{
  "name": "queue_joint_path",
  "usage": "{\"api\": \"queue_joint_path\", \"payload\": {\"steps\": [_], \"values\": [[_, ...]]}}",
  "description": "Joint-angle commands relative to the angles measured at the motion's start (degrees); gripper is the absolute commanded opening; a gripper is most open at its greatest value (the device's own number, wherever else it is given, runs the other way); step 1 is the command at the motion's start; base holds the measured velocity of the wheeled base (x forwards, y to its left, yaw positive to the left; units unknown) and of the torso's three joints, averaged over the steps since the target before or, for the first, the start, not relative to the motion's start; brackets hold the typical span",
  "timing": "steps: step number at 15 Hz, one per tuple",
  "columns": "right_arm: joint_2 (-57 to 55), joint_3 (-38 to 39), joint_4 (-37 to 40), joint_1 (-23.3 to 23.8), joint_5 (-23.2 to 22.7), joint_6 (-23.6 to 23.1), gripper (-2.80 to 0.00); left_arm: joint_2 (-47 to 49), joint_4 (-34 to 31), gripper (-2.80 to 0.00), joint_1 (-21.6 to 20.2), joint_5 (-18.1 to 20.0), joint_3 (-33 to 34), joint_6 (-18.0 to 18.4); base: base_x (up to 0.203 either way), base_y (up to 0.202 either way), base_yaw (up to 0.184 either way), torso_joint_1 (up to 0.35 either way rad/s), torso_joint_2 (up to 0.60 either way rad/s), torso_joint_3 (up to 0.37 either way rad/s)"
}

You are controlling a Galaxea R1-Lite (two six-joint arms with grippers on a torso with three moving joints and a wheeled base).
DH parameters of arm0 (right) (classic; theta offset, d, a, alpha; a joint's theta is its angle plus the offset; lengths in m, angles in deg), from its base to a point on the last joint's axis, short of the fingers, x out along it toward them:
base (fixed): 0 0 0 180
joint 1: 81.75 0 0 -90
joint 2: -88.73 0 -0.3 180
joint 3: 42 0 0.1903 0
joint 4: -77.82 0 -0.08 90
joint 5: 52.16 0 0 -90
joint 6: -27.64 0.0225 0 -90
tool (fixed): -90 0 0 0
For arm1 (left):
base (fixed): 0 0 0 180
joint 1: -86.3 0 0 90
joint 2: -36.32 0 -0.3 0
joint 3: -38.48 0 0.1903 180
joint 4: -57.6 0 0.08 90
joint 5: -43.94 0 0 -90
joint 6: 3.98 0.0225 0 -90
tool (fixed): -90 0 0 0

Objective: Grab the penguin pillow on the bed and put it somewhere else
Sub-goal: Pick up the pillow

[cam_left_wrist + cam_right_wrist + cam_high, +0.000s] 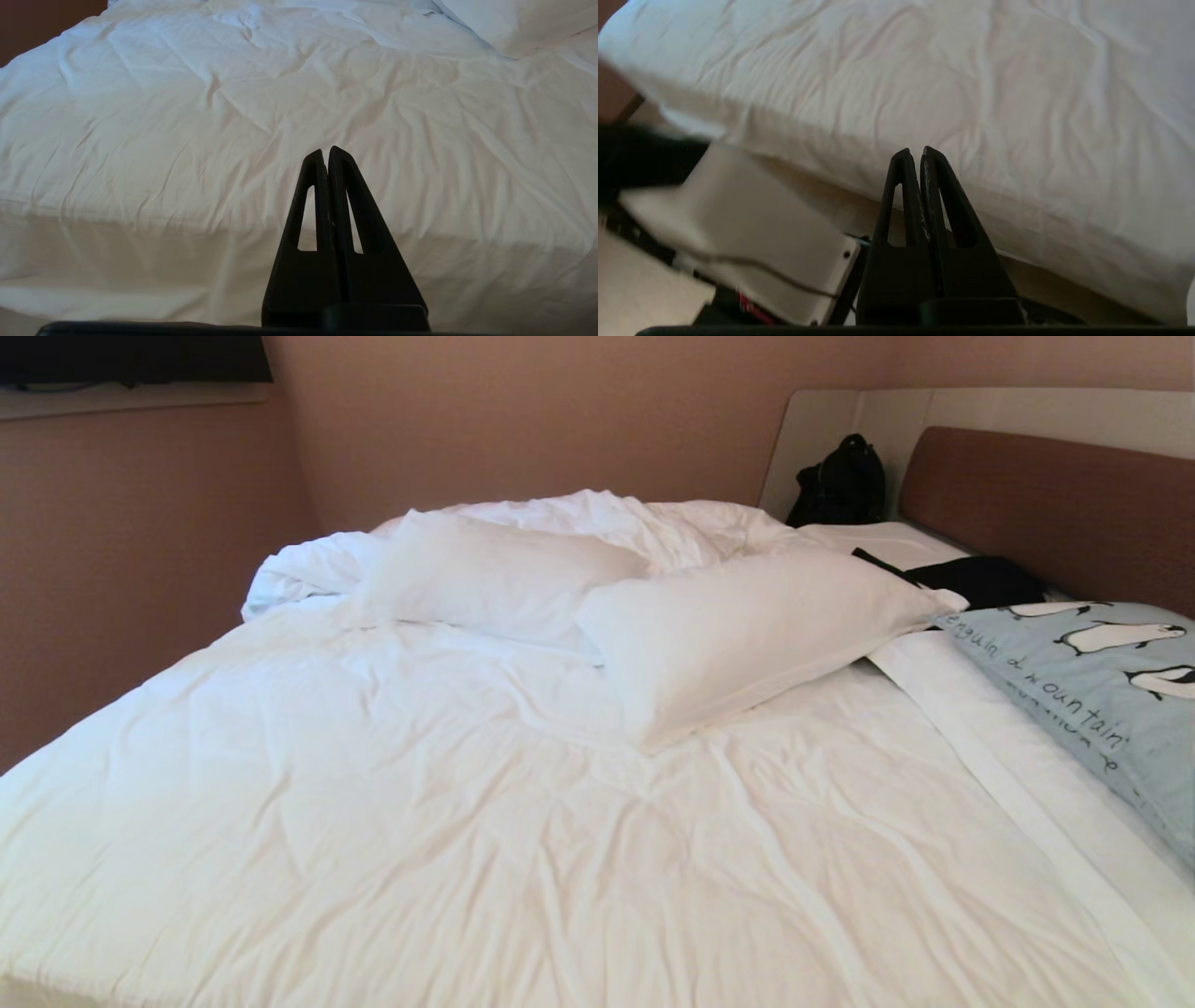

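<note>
The long light-blue penguin-printed pillow (1102, 691) lies untouched at the headboard-end right edge of the rumpled white bed (420, 821), because both black claws, left (326, 151) and right (915, 151), hang closed and empty off its near edge.

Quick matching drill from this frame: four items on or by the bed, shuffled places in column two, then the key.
Items:
1. penguin pillow
2. black backpack
3. nearer white pillow
4. left pincer

Places/states:
A. shut, aimed at the white duvet
B. far corner, leaning on the beige surround
C. right edge of the bed, by the brown headboard
D. middle of the bed, on the duvet

Pairs: 1-C, 2-B, 3-D, 4-A
</note>
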Motion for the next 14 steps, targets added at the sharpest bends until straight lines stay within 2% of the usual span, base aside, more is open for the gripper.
{"api": "queue_joint_path", "payload": {"steps": [1, 5, 7, 9, 10, 12, 14], "values": [[6.72, -0.72, 3.14, -5.13, 4.04, -1.02, -2.80, -0.02, -0.02, -2.80, 0.00, 0.00, 0.00, 0.00, 0.000, 0.000, 0.000, 0.000, 0.00, 0.000], [12.41, 1.50, -0.08, -6.75, 12.14, -1.17, -2.80, -0.02, -0.02, -2.80, 0.00, 0.00, 0.00, 0.00, 0.000, 0.000, 0.000, 0.000, 0.00, 0.000], [17.32, 5.52, -8.80, -7.12, 16.66, -1.43, -2.80, -0.02, -0.02, -2.80, 0.00, 0.00, 0.00, 0.00, 0.000, 0.000, 0.000, 0.000, 0.00, 0.000], [19.48, 8.59, -16.57, -7.20, 26.08, -1.64, -2.80, -0.02, -0.02, -2.80, 0.00, 0.00, 0.00, 0.00, 0.000, 0.000, 0.000, 0.000, 0.00, 0.000], [19.99, 10.07, -18.66, -7.22, 28.52, -1.54, -2.80, -0.02, -0.02, -2.80, 0.00, 0.00, 0.00, 0.00, 0.000, 0.000, 0.000, 0.000, 0.00, 0.000], [20.09, 10.83, -20.36, -7.22, 31.07, -1.06, -2.80, -0.02, -0.02, -2.80, 0.00, 0.00, 0.00, 0.00, 0.000, 0.000, 0.000, 0.000, 0.00, 0.000], [20.09, 15.12, -28.50, -7.22, 32.54, -1.28, -2.80, -0.02, -0.02, -2.80, 0.00, 0.00, 0.00, 0.00, 0.000, 0.000, 0.000, 0.000, 0.00, 0.000]]}}
